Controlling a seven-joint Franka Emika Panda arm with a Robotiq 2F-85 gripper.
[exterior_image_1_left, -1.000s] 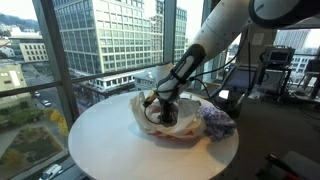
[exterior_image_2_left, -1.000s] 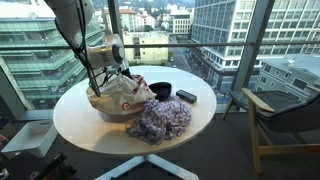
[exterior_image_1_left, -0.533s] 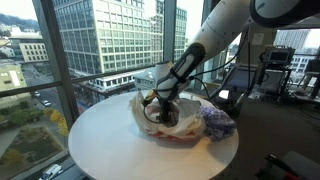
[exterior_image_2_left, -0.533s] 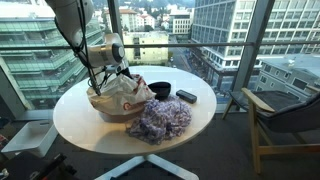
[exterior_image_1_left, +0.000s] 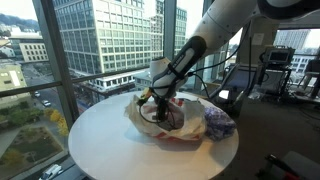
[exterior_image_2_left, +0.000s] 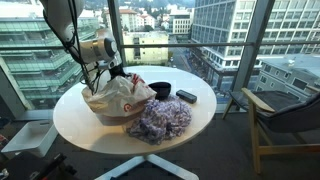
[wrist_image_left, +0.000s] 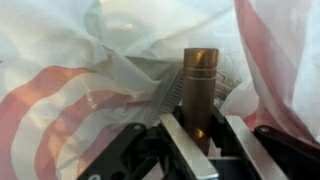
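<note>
Gripper (wrist_image_left: 207, 128) jaws pinch narrow on a brown cylinder (wrist_image_left: 199, 85), which stands upright inside the white-and-red plastic bag (wrist_image_left: 60, 70). Bag sits on the round table (exterior_image_1_left: 95, 140), purple cloth (exterior_image_2_left: 160, 118) just beside it.

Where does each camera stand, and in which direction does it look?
Exterior view: beside the round table, facing the windows; the arm runs from upper right down to the white bag.
Exterior view: at another side of the table, also facing windows; the arm runs from upper left down to the bag.
Wrist view: on the wrist, looking along the fingers into the bag; a brown cylinder stands between them.
Shared: both exterior views show table, bag and purple cloth.
</note>
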